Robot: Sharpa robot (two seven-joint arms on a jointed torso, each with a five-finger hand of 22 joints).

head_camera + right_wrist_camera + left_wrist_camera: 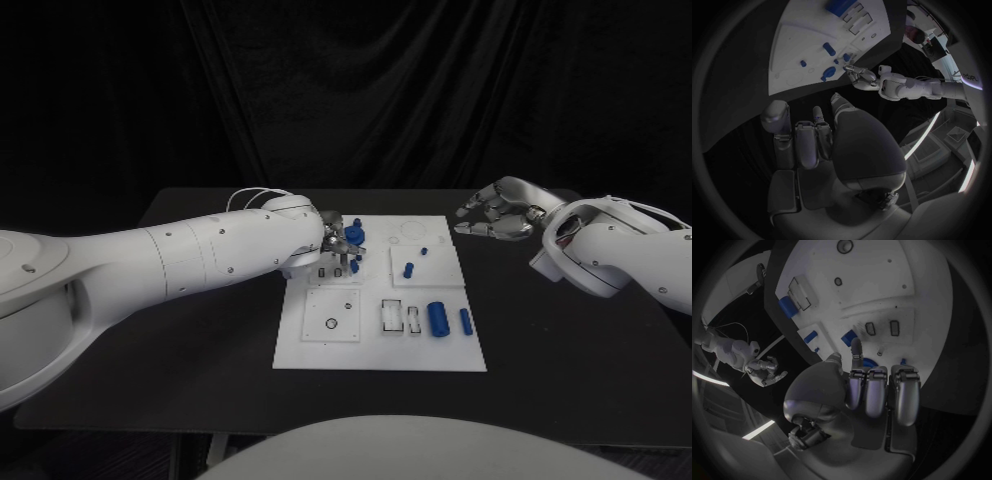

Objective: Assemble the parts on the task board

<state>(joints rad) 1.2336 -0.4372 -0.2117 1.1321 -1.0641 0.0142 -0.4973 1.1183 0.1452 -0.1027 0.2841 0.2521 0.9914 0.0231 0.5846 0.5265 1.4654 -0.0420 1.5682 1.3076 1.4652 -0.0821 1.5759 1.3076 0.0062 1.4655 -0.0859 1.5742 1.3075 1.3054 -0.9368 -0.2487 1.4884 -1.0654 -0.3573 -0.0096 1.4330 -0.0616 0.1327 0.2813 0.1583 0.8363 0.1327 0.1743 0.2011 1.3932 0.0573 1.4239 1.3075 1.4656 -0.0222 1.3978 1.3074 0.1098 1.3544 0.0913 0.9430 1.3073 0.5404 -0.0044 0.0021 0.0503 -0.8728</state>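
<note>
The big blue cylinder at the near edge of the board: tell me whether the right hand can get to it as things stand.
Probably yes. The right hand hovers off the task board's far right corner, holding nothing, and the big blue cylinder lies on that side. The left hand works at the far left, out of the path.

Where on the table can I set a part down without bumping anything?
Bare black table lies left of the task board, near the front edge, and to the board's right below the right hand. The board's far left corner is crowded: the left hand works among blue parts.
</note>
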